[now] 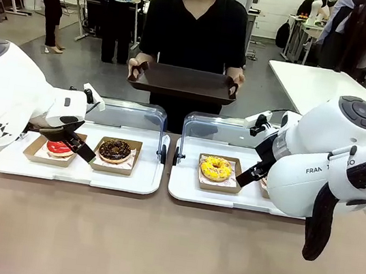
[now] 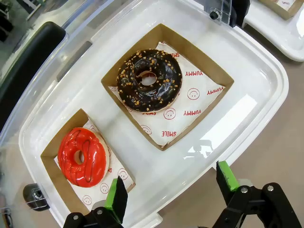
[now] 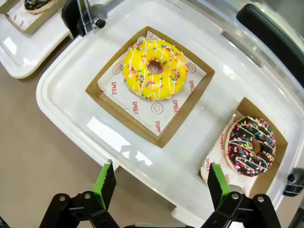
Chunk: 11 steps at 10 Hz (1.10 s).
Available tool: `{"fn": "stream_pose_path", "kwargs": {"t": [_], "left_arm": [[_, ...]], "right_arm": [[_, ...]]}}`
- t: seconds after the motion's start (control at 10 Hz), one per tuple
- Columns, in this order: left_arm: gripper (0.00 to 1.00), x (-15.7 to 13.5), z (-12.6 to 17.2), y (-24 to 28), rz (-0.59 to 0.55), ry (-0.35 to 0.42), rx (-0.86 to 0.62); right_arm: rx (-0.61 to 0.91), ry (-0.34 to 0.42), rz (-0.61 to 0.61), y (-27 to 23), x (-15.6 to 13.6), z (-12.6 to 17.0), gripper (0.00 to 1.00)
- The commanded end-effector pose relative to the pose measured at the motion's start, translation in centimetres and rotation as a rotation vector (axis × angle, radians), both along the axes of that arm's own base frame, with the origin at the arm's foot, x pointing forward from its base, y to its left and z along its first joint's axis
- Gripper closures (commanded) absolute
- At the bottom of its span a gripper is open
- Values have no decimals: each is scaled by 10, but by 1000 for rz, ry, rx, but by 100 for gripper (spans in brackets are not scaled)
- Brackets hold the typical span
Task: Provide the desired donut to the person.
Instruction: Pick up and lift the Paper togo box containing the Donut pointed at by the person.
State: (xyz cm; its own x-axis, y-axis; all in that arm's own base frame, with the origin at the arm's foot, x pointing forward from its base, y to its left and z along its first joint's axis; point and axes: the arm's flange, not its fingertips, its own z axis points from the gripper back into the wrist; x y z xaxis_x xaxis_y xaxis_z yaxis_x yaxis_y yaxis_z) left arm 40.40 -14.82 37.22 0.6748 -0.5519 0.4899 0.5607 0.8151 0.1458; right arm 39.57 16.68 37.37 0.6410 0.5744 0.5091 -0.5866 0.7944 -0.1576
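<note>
Donuts lie boxed on white trays (image 1: 74,172): red donut (image 2: 83,156) and chocolate donut (image 2: 149,80) by the left gripper (image 2: 170,175), yellow donut (image 3: 154,69) and sprinkled donut (image 3: 251,145) by the right gripper (image 3: 161,167). Both jaws gape wide, empty. Person (image 1: 196,25) beyond holds a brown tray (image 1: 183,82).

My fingers (image 2: 116,199) are spread wide with nothing between the green pads, over the near rim of a white tray (image 2: 251,76). There are two donuts on it, each in its own open brown box on printed paper. The chocolate donut (image 2: 149,80), nut-crumb topped, sits mid-tray in the bigger box (image 2: 209,61). The red donut (image 2: 83,156) is in the box (image 2: 50,154) toward one end, and my one pad overlaps that box's corner. The clear lid (image 2: 95,19) stands open along the far side. Brown surface (image 2: 270,156) lies beside the tray. A second tray (image 2: 285,38) shows in the corner.
</note>
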Motion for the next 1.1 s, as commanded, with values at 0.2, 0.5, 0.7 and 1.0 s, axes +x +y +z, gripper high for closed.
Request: {"fn": "stream_pose_path", "kwargs": {"t": [0.2,0.5,0.7,1.0], "left_arm": [[0,0,0,0,0,0,0],[0,0,0,0,0,0,0],[0,0,0,0,0,0,0],[0,-8,40,0,-16,-18,56]], "right_arm": [[0,0,0,0,0,0,0],[0,0,0,0,0,0,0],[0,0,0,0,0,0,0],[7,-32,-3,-9,-10,52,0]]}}
